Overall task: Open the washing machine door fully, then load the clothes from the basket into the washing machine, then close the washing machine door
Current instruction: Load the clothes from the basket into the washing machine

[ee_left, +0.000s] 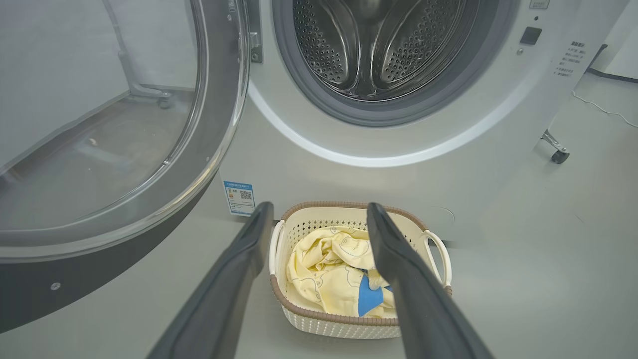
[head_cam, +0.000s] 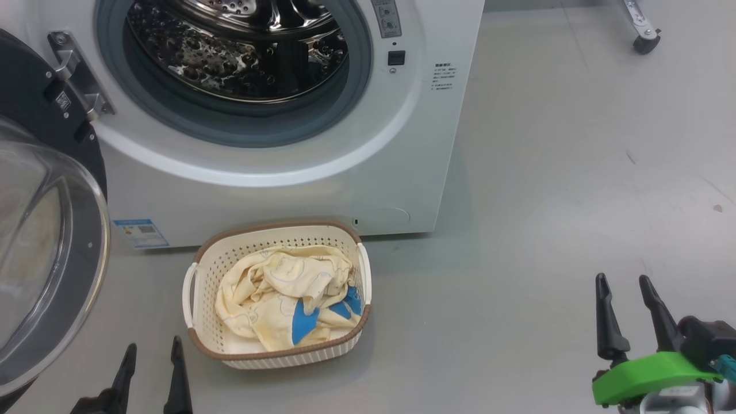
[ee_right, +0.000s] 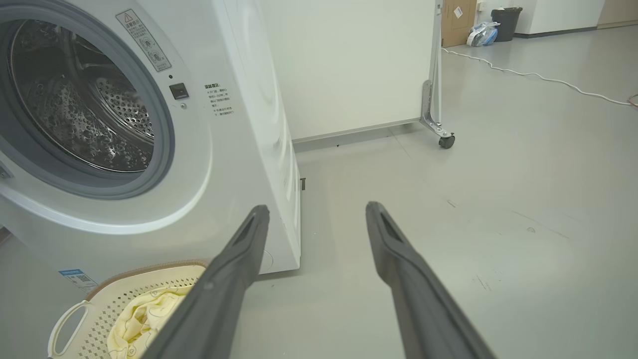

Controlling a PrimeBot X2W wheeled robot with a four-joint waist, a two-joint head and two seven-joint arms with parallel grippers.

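Observation:
The white washing machine (head_cam: 368, 172) stands ahead with its steel drum (head_cam: 241, 46) exposed. Its door (head_cam: 40, 241) hangs swung wide open at the left, black rim and domed glass facing me. On the floor in front sits the cream basket (head_cam: 276, 351) holding the pale yellow clothes (head_cam: 276, 293) with blue patches. My left gripper (head_cam: 152, 351) is open, low at the left, just short of the basket's near left corner. My right gripper (head_cam: 624, 284) is open over bare floor far to the right. In the left wrist view the basket (ee_left: 309, 319) lies between the left gripper's (ee_left: 319, 212) fingers.
A wheeled stand leg (head_cam: 644, 34) rests on the floor at the back right. A white panel on castors (ee_right: 438, 134) stands behind the machine, and a white cable (ee_right: 538, 77) runs across the floor beyond it. Grey floor (head_cam: 546, 201) stretches right of the machine.

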